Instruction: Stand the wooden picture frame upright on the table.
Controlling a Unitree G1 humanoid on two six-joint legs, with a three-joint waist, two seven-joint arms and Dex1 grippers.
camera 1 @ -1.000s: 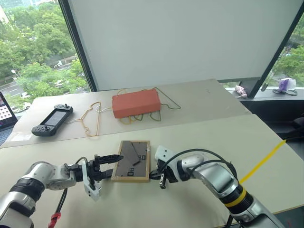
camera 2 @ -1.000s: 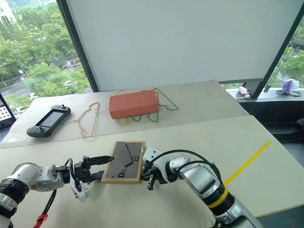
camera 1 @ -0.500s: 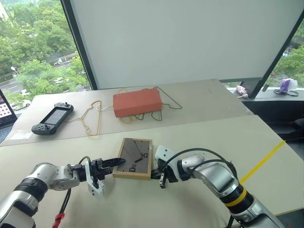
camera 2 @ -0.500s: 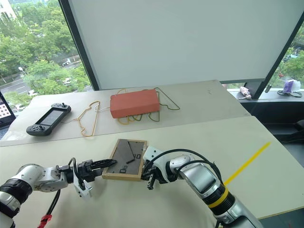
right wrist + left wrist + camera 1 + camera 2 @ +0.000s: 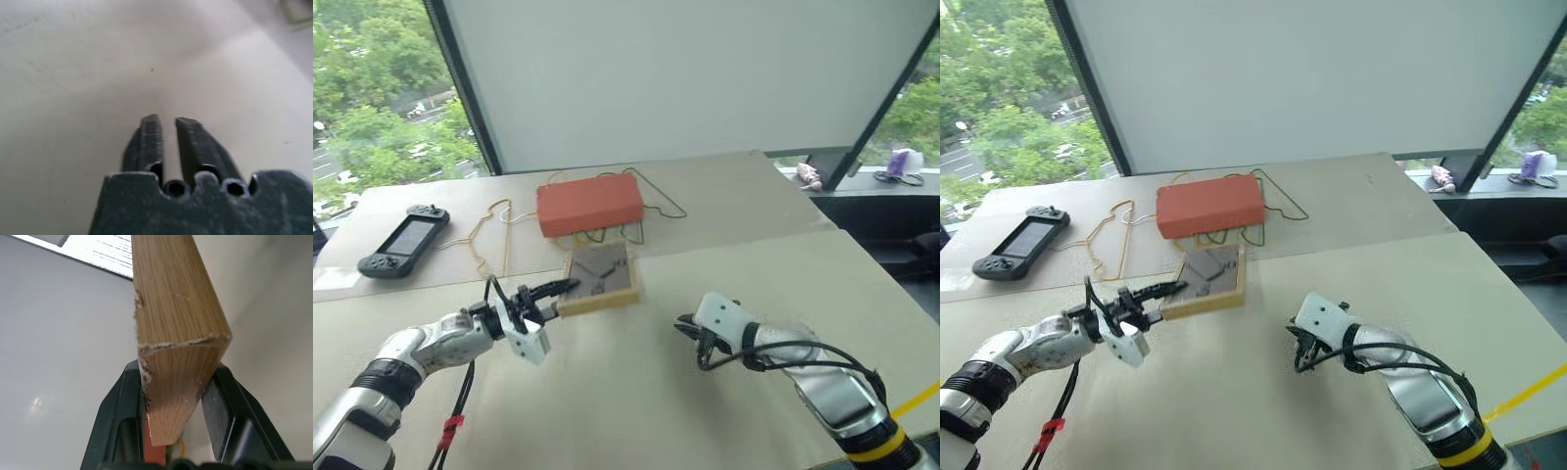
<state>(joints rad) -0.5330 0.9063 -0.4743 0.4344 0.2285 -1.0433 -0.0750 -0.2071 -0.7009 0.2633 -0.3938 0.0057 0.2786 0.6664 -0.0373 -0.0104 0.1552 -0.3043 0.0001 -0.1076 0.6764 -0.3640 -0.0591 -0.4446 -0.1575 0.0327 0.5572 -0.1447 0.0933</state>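
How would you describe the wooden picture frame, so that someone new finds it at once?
On the pale table, look just in front of the orange-red box. The wooden picture frame is there, held at one edge by the left pincer. It alone has a light-wood border around a grey-brown back.

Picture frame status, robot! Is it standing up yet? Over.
Left pincer clamped on wooden picture frame edge, tilting it up. Right pincer empty, slightly apart. Orange-red box close behind.

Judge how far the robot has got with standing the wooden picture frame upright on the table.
Done: the left gripper is clamped on a corner of the wooden picture frame. In hand: the frame is tilted, back board up. The right gripper holds nothing. Left: bring the frame fully upright on the table and release.
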